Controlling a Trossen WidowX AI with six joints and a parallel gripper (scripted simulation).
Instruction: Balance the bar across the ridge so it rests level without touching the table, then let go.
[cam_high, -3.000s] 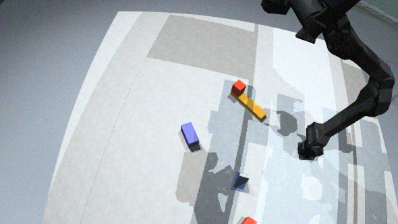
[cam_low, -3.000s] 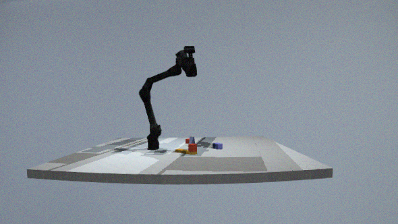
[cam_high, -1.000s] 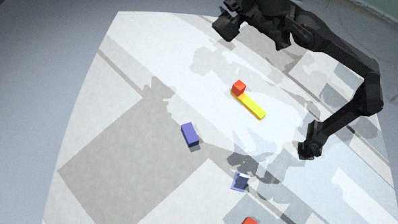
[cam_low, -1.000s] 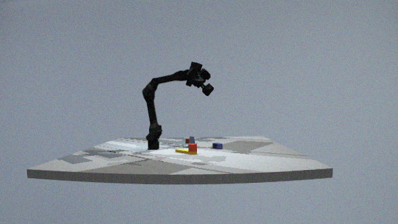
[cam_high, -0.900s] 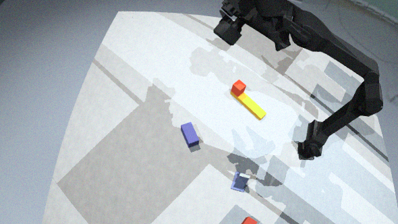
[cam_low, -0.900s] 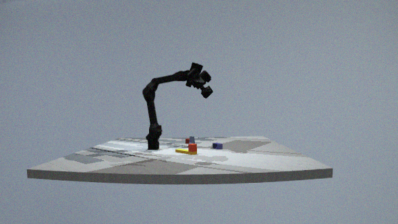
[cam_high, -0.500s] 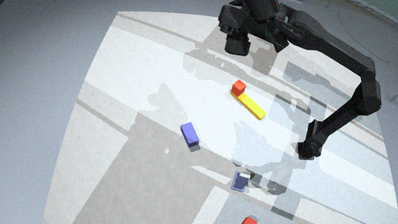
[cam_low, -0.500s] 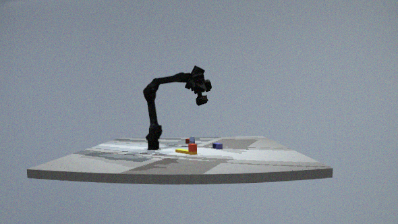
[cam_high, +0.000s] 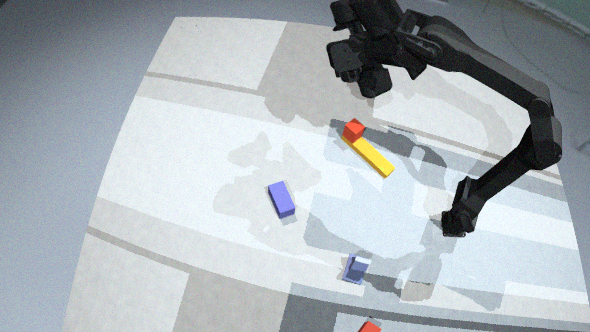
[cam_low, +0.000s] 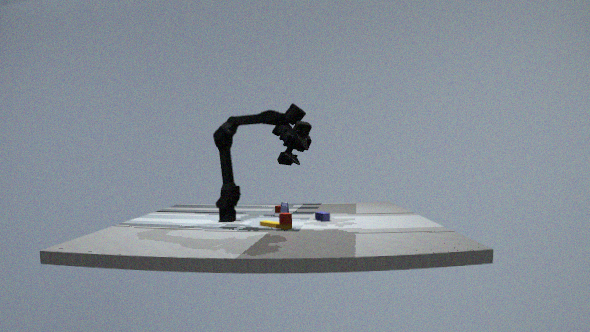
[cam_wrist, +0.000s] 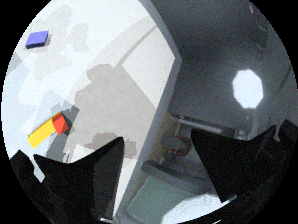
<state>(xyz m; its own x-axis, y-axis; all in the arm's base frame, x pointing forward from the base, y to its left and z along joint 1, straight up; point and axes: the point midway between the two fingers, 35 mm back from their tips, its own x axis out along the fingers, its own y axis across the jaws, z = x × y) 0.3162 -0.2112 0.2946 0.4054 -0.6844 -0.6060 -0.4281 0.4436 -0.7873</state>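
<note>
The bar (cam_high: 371, 157) (cam_low: 269, 223) (cam_wrist: 42, 134) lay on the table (cam_high: 165, 150) (cam_low: 265, 265) (cam_wrist: 135, 75), a long yellow piece with a red cube (cam_high: 353, 130) (cam_low: 285, 220) (cam_wrist: 60, 123) at one end. The cube touched the bar and stood taller than it. Well apart from the bar, on the same table, was a violet block (cam_high: 281, 199) (cam_low: 322, 216) (cam_wrist: 37, 39), lying on a long side. A small blue-grey piece (cam_high: 356, 270) (cam_low: 284, 206) with a raised part stood in another spot, also well apart from the bar; whether it was the ridge, I could not tell. Beyond it, a second red thing (cam_high: 370, 327) (cam_low: 278, 209) was cut off by the lower edge of the top view.

The gripper (cam_high: 359, 71) (cam_low: 288, 158) (cam_wrist: 157, 137) hung high above the table, on the cube's side of the bar. Its jaws stood most of the way open, with nothing between them. The wrist view looked past the two dark fingers to the table's edge and the room beyond. The arm (cam_high: 500, 82) (cam_low: 226, 162) rose from the table and bent over at its elbow.
</note>
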